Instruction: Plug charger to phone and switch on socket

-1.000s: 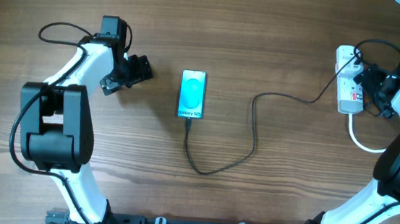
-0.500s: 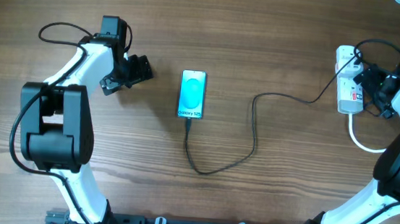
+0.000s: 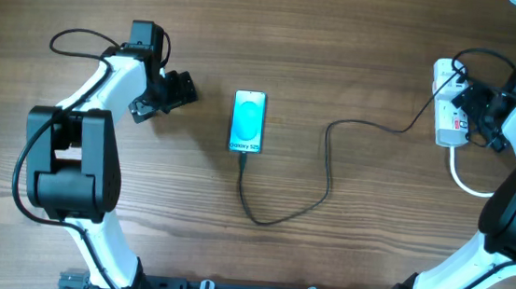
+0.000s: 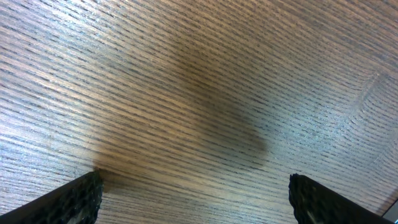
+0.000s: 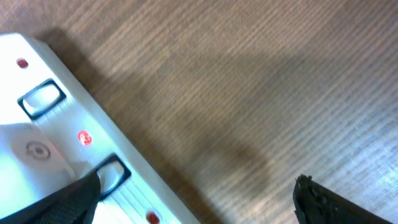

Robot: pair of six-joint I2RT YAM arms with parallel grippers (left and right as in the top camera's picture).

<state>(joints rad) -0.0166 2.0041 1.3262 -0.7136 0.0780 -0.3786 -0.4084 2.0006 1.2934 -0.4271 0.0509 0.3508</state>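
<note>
We judged the main risk to be at the socket (image 3: 448,110). Its top carried more than one rocker switch (image 5: 41,98), set close together, so a fingertip coming down a little off line could have pressed the wrong one or landed between two. The strip lay loose on the table (image 3: 389,44). A push with any sideways lean could have slid it and dragged the charger (image 3: 327,160), whose thin end met the lower edge of the phone (image 3: 248,121), and that tug might have pulled the connector away. The thick white cord (image 3: 461,181) looping beside the arm was another thing a finger could have snagged. A red lamp (image 5: 84,138) glowed on the strip, but the wrist view was too blurred for us to say which switch it belonged to.

The right pincer (image 3: 474,112) hung wide open with nothing in its hold, just beside the socket. In its own camera the right pincer (image 5: 199,205) was not centred on the socket (image 5: 56,143). One fingertip (image 5: 74,199) overlapped the strip's near edge by a rocker, and the other stood over bare wood. The left pincer (image 3: 171,92) was spread just as wide and empty over plain table, off to the phone's side and apart from it. The phone lay flat mid-table, well apart from the socket.
</note>
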